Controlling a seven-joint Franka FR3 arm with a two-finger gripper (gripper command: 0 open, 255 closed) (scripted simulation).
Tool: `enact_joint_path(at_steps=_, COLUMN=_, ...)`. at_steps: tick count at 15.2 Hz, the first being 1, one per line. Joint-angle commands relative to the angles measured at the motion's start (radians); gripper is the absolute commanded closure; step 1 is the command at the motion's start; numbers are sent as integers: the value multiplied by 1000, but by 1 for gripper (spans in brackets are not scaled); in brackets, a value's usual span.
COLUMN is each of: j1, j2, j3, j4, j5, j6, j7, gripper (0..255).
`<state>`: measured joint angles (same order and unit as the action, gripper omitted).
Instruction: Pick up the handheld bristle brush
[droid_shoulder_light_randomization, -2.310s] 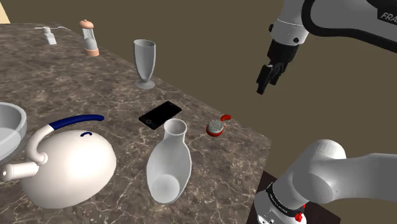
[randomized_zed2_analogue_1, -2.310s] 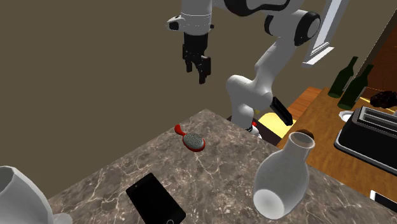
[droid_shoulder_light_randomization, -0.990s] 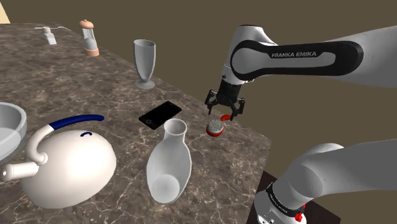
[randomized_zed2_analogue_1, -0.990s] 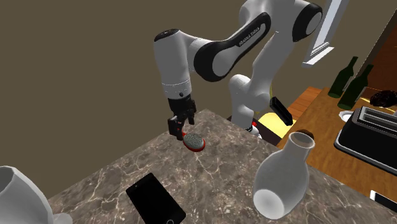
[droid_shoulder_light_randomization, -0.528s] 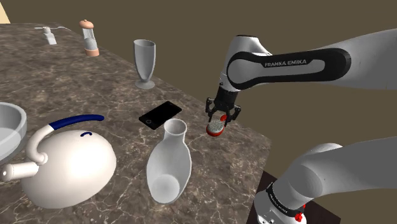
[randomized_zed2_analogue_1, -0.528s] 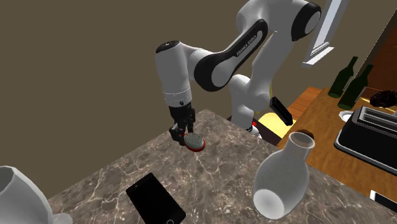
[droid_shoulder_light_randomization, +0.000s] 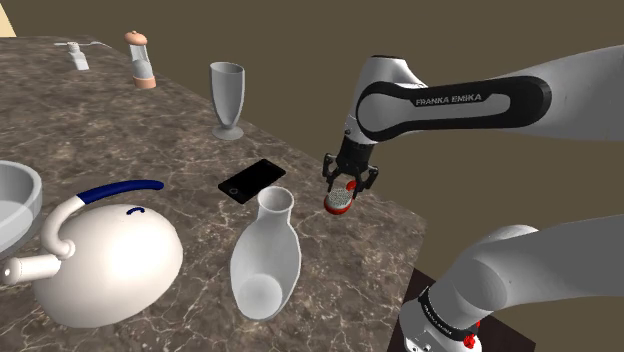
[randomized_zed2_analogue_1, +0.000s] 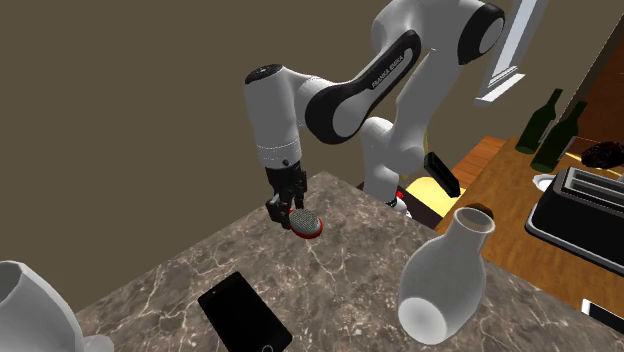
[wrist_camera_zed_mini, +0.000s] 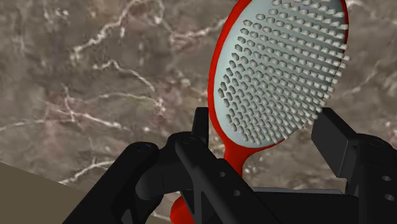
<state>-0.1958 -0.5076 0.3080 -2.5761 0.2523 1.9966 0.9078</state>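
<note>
— What are you working over?
— A counter (droid_shoulder_light_randomization: 120, 130) of dark brown stone with pale veins. In the shoulder view it fills everything from six to nine o'clock, and its near corner sits at about four o'clock.
— And behind it?
— A plain olive-brown wall (droid_shoulder_light_randomization: 300, 40), flat and evenly lit, from ten round to two o'clock.
— Anything more of the room?
— In the second exterior view, a wooden worktop (randomized_zed2_analogue_1: 485, 165) at three o'clock and a slanting white frame (randomized_zed2_analogue_1: 510, 60) at two o'clock.
</note>
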Motion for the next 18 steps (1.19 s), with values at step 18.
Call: enact_joint_path(at_steps=18, j1=-7, j2=-56, j3=-33, j4=163, j5=-24, j6=-219, j7=13, gripper=255)
